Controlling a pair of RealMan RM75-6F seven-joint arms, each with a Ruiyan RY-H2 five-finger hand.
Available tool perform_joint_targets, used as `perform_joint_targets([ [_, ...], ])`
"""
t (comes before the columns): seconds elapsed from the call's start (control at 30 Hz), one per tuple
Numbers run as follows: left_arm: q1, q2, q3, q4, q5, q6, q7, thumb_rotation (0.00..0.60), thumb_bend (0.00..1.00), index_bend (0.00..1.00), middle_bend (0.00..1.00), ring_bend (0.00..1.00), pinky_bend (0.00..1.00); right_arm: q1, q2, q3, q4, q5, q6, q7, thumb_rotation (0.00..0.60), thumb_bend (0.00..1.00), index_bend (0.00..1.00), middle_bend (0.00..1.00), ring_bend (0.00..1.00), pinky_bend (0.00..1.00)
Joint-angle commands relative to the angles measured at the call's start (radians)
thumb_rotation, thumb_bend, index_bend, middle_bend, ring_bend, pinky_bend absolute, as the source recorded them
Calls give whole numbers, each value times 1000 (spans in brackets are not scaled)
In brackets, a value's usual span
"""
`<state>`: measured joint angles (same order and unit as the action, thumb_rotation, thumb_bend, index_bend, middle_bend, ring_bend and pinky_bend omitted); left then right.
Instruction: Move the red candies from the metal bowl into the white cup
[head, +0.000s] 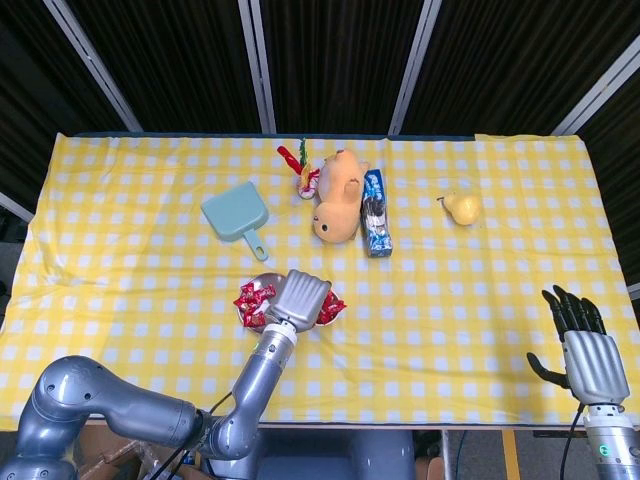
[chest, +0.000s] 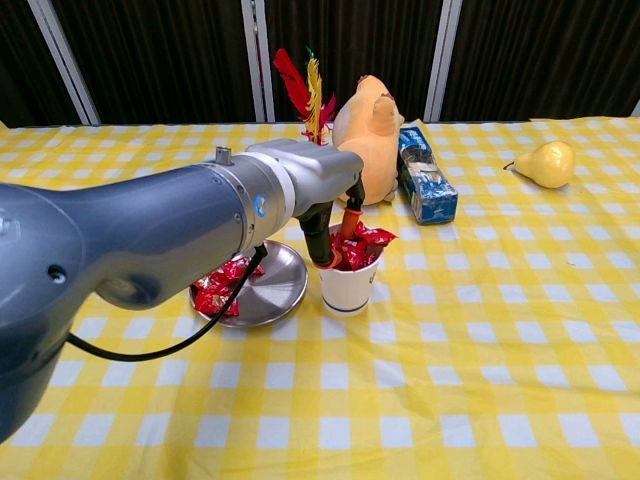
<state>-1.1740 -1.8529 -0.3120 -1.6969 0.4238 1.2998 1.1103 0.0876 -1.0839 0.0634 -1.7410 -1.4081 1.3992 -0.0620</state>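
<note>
The white cup (chest: 350, 286) stands right of the metal bowl (chest: 275, 292) and is heaped with red candies (chest: 366, 243). More red candies (chest: 214, 291) lie in the left part of the bowl. My left hand (chest: 312, 192) hovers over the cup, its fingers pointing down at the rim and spread apart, with a candy lying on the heap just beside them. From the head view the left hand (head: 303, 297) covers most of the cup, and candies (head: 331, 308) show at its right side. My right hand (head: 584, 356) hovers over the table's near right corner, fingers extended and empty.
Behind the cup are a yellow plush toy (chest: 364, 140), a blue box (chest: 426, 186) and a feather toy (chest: 305, 95). A pear (chest: 548, 163) lies at the far right. A teal dustpan (head: 235, 215) sits left of the plush.
</note>
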Motion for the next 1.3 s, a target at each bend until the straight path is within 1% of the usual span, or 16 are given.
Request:
perform_joint_targets([
  [0.03, 6, 6, 1, -12, 8, 3, -12, 600, 340, 451, 975, 1000, 1000, 0, 0, 0, 0, 0, 0, 1, 600, 342, 0, 0, 0, 2],
  [0.17, 13, 16, 2, -30, 36, 8, -32, 600, 340, 450, 975, 1000, 1000, -1, 0, -1, 0, -2, 2, 1, 600, 341, 0, 0, 0, 2],
  [0.53, 26, 33, 11, -58, 39, 20, -44, 600, 341, 450, 975, 1000, 1000, -1, 1, -1, -2, -2, 2, 1, 600, 342, 0, 0, 0, 2],
  [0.8, 47, 70, 7, -101, 64, 32, -77, 600, 340, 457, 974, 1000, 1000, -1, -1, -1, 0, -3, 3, -2, 600, 342, 0, 0, 0, 2],
  [0.97, 77, 103, 10, -140, 97, 48, -122, 600, 340, 424, 930, 978, 1000, -1, -1, 0, 0, -3, 4, -3, 600, 341, 0, 0, 0, 2],
  [1.03, 100, 127, 21, -171, 133, 62, -150, 600, 340, 419, 922, 977, 1000, -2, -1, -1, 2, -4, 5, -2, 600, 341, 0, 0, 0, 2],
  [1.13, 152, 175, 51, -232, 212, 119, -199, 600, 340, 415, 910, 969, 1000, -1, -2, 1, 7, -7, 9, 1, 600, 341, 0, 0, 0, 2],
  [1.2, 205, 224, 95, -284, 299, 174, -239, 600, 339, 413, 895, 954, 1000, -2, -4, 2, 12, -13, 15, 4, 600, 341, 0, 0, 0, 2],
  [1.3, 296, 311, 169, -349, 416, 246, -309, 600, 337, 408, 845, 898, 974, -3, -6, 1, 17, -14, 18, 2, 600, 341, 0, 0, 0, 2],
])
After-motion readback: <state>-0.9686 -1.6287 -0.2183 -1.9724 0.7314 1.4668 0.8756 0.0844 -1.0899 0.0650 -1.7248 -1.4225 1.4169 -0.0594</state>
